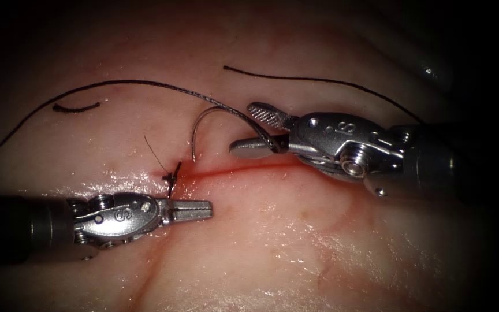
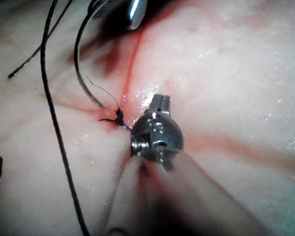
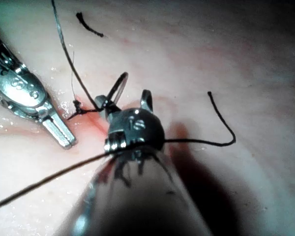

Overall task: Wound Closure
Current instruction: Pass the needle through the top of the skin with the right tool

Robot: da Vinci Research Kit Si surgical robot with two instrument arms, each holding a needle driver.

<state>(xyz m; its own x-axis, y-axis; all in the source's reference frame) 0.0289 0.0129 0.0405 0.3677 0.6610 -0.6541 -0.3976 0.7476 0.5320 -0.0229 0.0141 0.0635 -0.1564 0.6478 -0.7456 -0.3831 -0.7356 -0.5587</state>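
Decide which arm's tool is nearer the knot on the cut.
Left. The left tool lies just below the knot, fingers shut and holding nothing. The right tool sits further right, open around the needle and thread.

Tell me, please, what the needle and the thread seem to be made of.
The needle looks like polished metal: thin, curved, grey, with a glint. The right tool, jaws open, has it near its thread end. The thread looks like dark braided fibre, matt and limp. The left tool holds nothing.
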